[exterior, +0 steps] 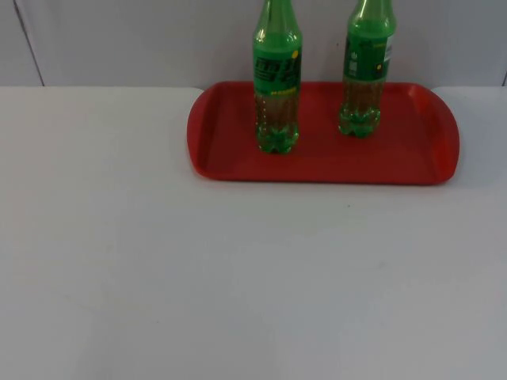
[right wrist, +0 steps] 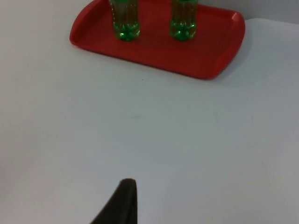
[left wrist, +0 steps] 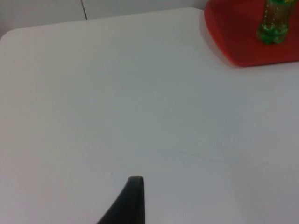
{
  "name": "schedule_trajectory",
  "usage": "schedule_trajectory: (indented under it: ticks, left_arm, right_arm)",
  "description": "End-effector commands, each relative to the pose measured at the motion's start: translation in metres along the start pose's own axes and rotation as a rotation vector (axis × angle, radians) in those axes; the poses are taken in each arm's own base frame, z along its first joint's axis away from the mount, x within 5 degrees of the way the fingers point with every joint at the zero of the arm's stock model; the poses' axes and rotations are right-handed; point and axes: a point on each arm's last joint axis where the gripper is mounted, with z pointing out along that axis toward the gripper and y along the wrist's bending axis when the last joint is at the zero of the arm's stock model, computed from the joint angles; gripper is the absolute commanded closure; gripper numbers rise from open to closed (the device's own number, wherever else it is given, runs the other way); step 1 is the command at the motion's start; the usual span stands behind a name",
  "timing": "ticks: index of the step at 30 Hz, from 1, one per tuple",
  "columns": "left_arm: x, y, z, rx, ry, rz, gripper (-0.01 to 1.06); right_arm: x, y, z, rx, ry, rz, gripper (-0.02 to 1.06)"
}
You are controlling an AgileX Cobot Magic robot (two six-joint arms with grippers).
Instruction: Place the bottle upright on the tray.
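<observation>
Two green plastic bottles stand upright on the red tray (exterior: 412,162) at the back of the table. One bottle (exterior: 276,79) is left of the tray's middle, the other bottle (exterior: 366,71) right of it. In the right wrist view the tray (right wrist: 210,56) lies ahead with both bottles (right wrist: 125,18) (right wrist: 183,21) on it, and my right gripper (right wrist: 122,200) hangs over bare table well short of it. My left gripper (left wrist: 133,200) hangs over bare table far off the tray's left end (left wrist: 231,35). Nothing touches either gripper.
White table top (exterior: 238,277) stretches wide in front of the tray. The grey partition wall (exterior: 119,39) closes off the table right behind the tray. A rounded table corner (left wrist: 14,35) lies ahead of the left gripper.
</observation>
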Motion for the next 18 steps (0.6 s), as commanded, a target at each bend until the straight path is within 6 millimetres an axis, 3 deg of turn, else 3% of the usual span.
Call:
schedule_trajectory:
  ticks: [1, 18]
  left_arm:
    - [0.0011, 0.0001, 0.0006, -0.003, 0.001, 0.0, 0.0]
    - [0.0011, 0.0001, 0.0006, -0.003, 0.001, 0.0, 0.0]
  right_arm:
    - [0.0003, 0.0, 0.0, 0.003, -0.008, 0.005, -0.01]
    - [0.0003, 0.0, 0.0, 0.003, -0.008, 0.003, -0.01]
